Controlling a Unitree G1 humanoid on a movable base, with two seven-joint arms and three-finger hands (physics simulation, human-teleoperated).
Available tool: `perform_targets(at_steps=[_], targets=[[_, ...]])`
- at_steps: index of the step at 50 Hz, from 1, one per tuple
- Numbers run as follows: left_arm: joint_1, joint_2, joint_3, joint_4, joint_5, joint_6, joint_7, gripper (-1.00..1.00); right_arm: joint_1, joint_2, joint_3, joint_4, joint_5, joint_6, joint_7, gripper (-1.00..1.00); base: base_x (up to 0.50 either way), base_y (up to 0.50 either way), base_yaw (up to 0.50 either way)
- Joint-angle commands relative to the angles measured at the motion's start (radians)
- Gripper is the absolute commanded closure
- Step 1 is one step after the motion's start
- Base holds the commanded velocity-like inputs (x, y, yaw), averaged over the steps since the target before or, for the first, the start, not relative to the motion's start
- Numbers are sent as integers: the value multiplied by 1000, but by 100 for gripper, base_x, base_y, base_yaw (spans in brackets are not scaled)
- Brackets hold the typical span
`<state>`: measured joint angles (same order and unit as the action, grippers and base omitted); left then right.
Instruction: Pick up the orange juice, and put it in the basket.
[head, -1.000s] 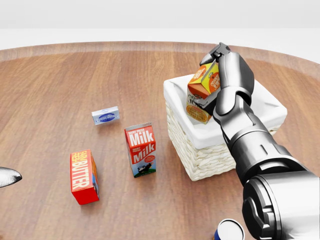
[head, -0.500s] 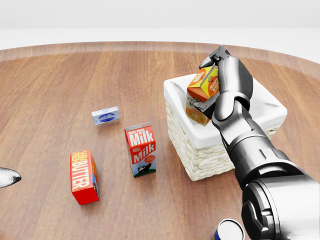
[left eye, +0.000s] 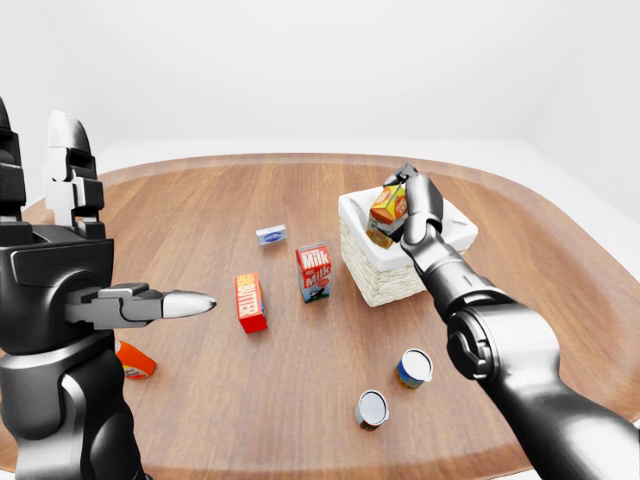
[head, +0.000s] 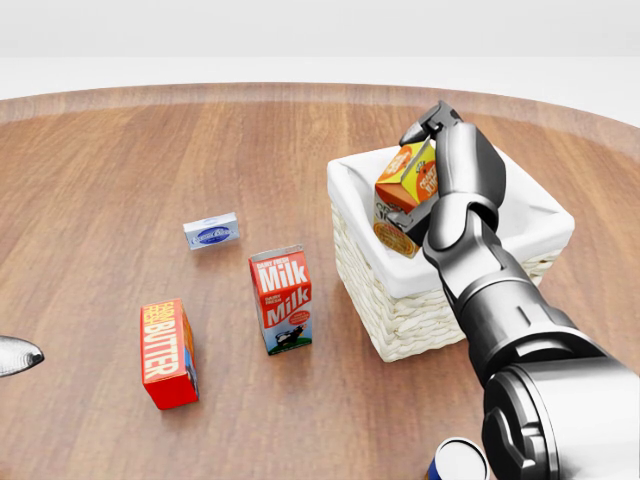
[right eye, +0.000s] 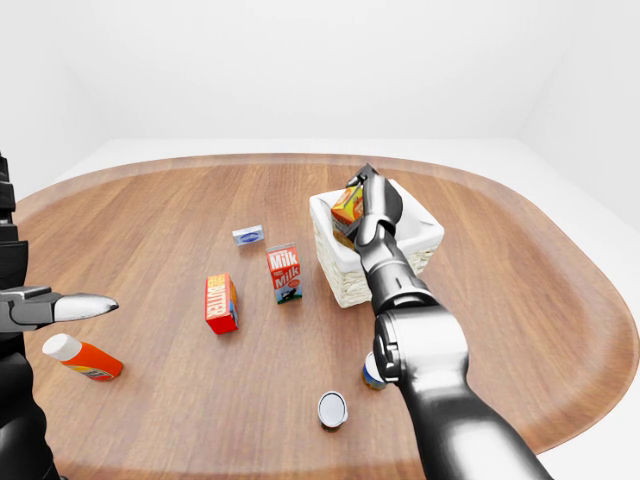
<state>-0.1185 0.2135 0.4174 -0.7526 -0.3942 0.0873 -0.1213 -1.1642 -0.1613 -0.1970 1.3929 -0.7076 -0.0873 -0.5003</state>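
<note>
The orange juice carton (head: 405, 190) is orange and yellow and hangs tilted over the left inner rim of the white-lined wicker basket (head: 400, 320), its lower end down inside the liner. My right gripper (head: 413, 168) reaches in from the lower right of the head view. It is shut on the carton, with fingers (head: 428, 120) over its top and the thumb low on its face. My left gripper (left eye: 115, 260) is raised at the far left of the left-eye view, open and empty, far from the basket.
Left of the basket stand a milk carton (head: 283, 300), a red butter box (head: 168, 352) and a small blue-white box (head: 211, 232). Two cans (left eye: 413, 367) (left eye: 371, 408) lie near the table's lower edge. An orange bottle (right eye: 82, 358) lies at the left.
The carton has turned more upright and sunk a little lower over the basket's inner rim. My right hand has shifted slightly with it. My left hand has stayed put.
</note>
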Motion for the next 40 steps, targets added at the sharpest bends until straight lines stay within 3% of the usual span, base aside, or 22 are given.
perform_targets(at_steps=[1,40], targets=[[0,0,-1,-1,2,0,-2,-100,3,4,-5,-8,-23,0,-23,100,0,0,0],[2,-2,0,0,1,0,-3,-100,32,18,-14,-7,-19,12,-2,100,0,0,0]])
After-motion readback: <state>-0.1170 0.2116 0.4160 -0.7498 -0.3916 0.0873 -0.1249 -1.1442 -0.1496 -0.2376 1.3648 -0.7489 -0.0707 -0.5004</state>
